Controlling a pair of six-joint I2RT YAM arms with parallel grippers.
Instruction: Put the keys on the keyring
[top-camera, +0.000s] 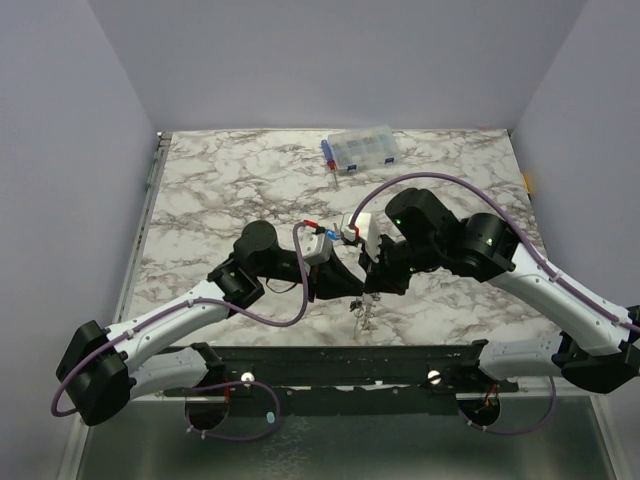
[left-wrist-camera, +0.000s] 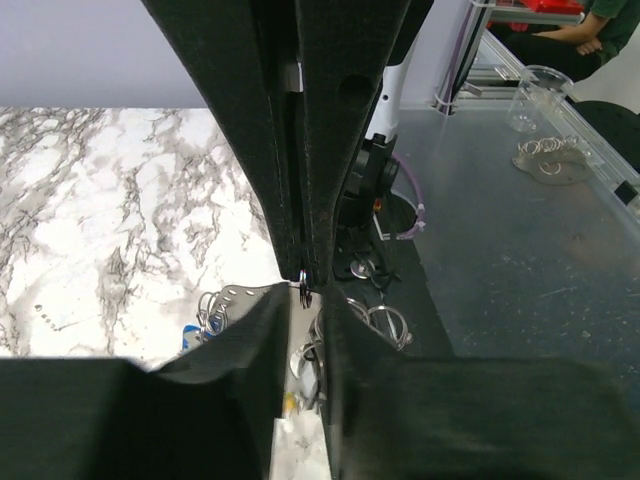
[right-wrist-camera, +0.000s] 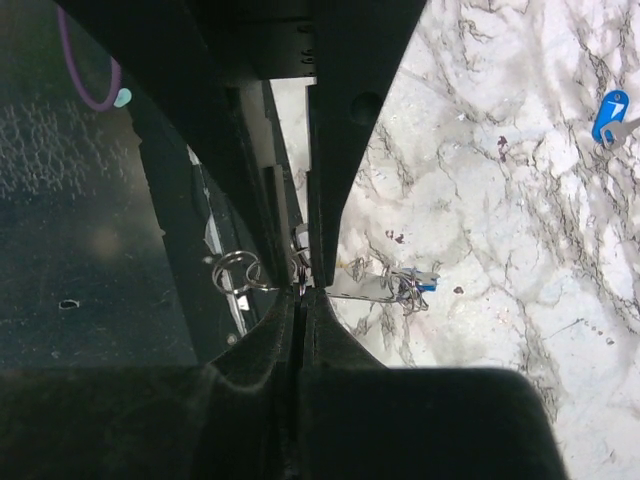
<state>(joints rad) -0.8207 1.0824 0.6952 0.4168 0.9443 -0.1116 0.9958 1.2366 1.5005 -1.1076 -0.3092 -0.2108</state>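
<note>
Both grippers meet tip to tip high above the marble near the table's front edge. My right gripper (top-camera: 368, 280) (right-wrist-camera: 302, 295) is shut on the thin metal keyring (right-wrist-camera: 360, 296), which runs sideways out of its tips. On that ring hang several keys (right-wrist-camera: 412, 284) (top-camera: 364, 312), one of them blue. Small silver rings (right-wrist-camera: 235, 272) (left-wrist-camera: 388, 322) dangle on the other side. My left gripper (top-camera: 340, 275) (left-wrist-camera: 305, 300) faces it with a narrow gap between its fingers (left-wrist-camera: 240, 350). Metal and a yellow key (left-wrist-camera: 290, 401) show in that gap. Another blue key (right-wrist-camera: 610, 115) lies alone on the marble.
A clear compartment box (top-camera: 360, 150) with blue parts stands at the back of the table. The black mounting rail (top-camera: 350, 362) runs along the near edge under the grippers. Beyond the table, a grey bench holds a glass beaker (left-wrist-camera: 535, 95) and loose rings (left-wrist-camera: 548, 160).
</note>
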